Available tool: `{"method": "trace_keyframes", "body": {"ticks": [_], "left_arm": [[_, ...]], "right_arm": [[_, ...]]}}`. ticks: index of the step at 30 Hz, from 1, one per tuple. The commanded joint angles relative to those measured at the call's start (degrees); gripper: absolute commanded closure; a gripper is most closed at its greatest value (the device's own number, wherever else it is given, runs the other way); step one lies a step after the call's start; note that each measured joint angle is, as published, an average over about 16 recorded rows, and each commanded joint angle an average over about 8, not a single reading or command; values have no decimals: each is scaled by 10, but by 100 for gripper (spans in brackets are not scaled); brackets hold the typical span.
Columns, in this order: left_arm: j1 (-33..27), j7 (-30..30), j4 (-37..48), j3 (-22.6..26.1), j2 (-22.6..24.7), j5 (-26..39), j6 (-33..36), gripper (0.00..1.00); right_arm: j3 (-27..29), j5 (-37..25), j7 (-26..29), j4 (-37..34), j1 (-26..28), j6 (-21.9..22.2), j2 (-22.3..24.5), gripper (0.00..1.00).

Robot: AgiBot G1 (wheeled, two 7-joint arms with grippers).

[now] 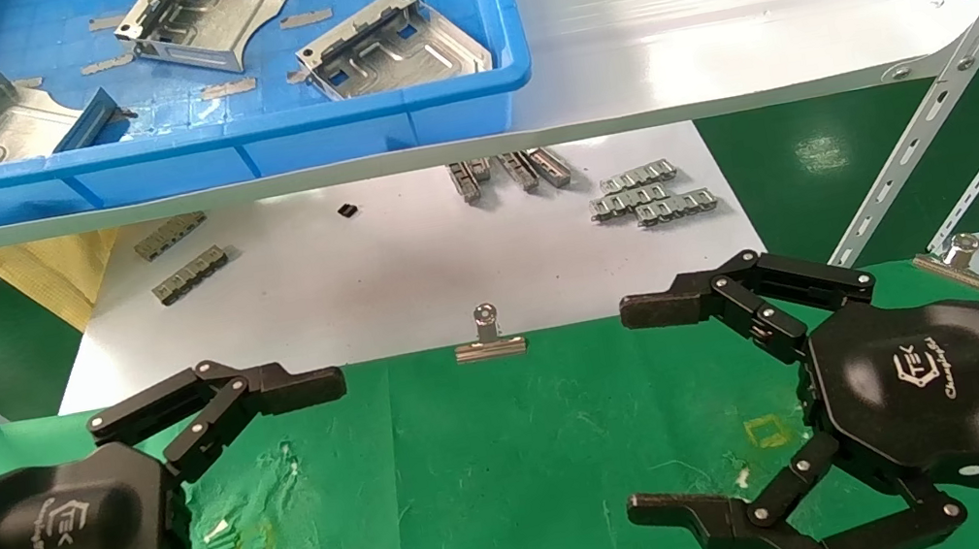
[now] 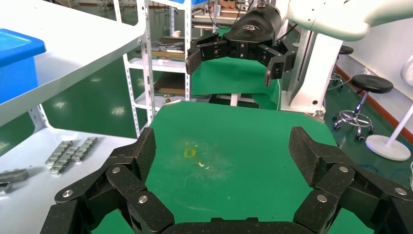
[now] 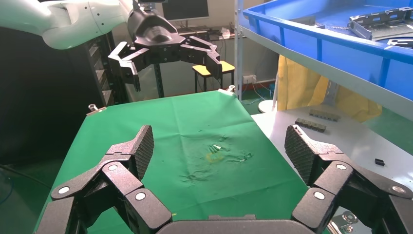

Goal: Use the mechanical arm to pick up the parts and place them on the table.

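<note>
Both claws spread wide, left claw [image 1: 340, 480], right claw [image 1: 644, 412], above green table [image 1: 501, 469]

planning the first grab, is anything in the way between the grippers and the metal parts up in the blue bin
Yes. The parts lie inside the blue bin, behind its front wall, on the white shelf board raised above the green table. Left gripper and right gripper hover open over the cloth, below shelf level.

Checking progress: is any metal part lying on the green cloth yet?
No: the green cloth is bare of parts; all three parts lie in the blue bin.
</note>
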Motion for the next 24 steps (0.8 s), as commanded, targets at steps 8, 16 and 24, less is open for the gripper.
{"method": "trace_keyframes", "body": {"ticks": [8, 16, 24], "left_arm": [[0, 0, 0, 0, 0, 0, 0, 0], [0, 0, 0, 0, 0, 0, 0, 0], [0, 0, 0, 0, 0, 0, 0, 0]], "right_arm": [[0, 0, 0, 0, 0, 0, 0, 100], [0, 0, 0, 0, 0, 0, 0, 100], [0, 0, 0, 0, 0, 0, 0, 100]]}}
